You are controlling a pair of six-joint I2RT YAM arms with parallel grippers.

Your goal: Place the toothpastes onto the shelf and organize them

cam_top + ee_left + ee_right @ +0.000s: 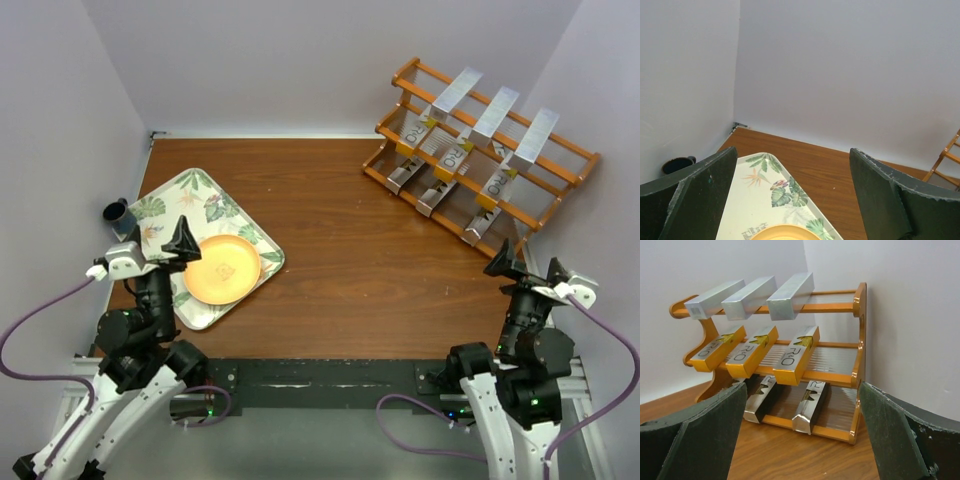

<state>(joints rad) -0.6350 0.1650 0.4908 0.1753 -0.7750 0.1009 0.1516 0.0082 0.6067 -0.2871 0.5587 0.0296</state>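
Fixed overview from above-behind; left wrist high, facing the walls, right wrist near shelf [858, 332].

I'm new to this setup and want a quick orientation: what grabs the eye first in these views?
The orange shelf in the far right corner of the table, with silver and gold toothpastes lined up on all three tiers. Next, the leaf-patterned tray at the near left, holding an orange plate.

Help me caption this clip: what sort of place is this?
Probably a robot lab test cell, not a shop: plain walls box in a wooden table, two robot arms stand at its near edge, and toothpastes fill one small shelf.
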